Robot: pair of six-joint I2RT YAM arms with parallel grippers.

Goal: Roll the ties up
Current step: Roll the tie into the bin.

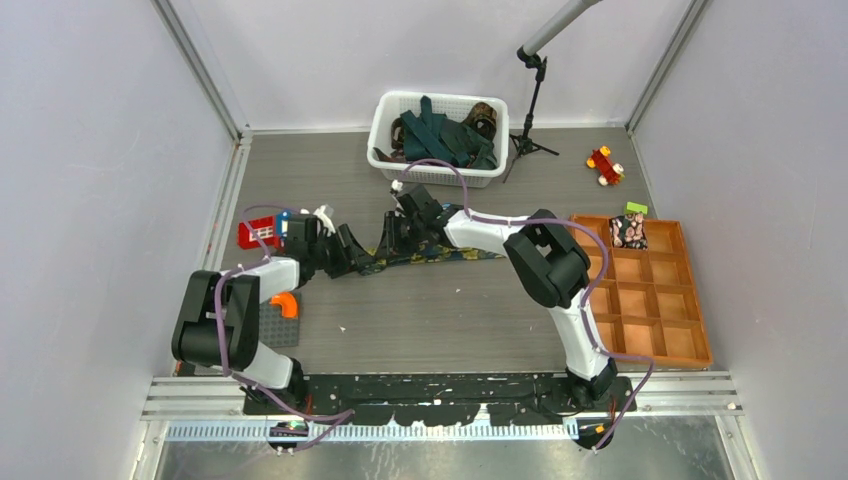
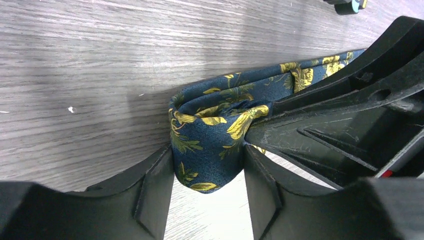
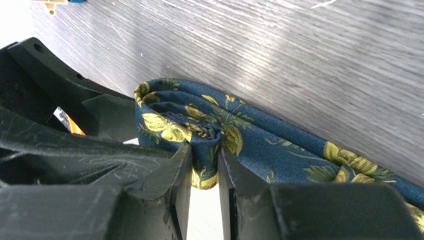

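A dark navy tie [image 1: 450, 254] with yellow-gold flowers lies across the middle of the table, its left end folded into a small roll [image 2: 220, 100]. My left gripper [image 2: 209, 165] is closing on that roll, one finger at each side. My right gripper [image 3: 205, 160] pinches a bunched fold of the same tie [image 3: 280, 145] from the other side, just beside the left fingers [image 3: 60, 125]. From above, the left gripper [image 1: 352, 258] and right gripper [image 1: 392, 240] meet at the tie's left end. More ties [image 1: 440, 135] are piled in a white basket.
The white basket [image 1: 385, 150] stands at the back centre, a black tripod stand [image 1: 530, 140] to its right. An orange compartment tray [image 1: 690, 340] on the right holds a rolled patterned tie [image 1: 628, 230]. A red toy [image 1: 258, 232], an orange piece [image 1: 285, 303] and a toy car [image 1: 604, 165] lie about.
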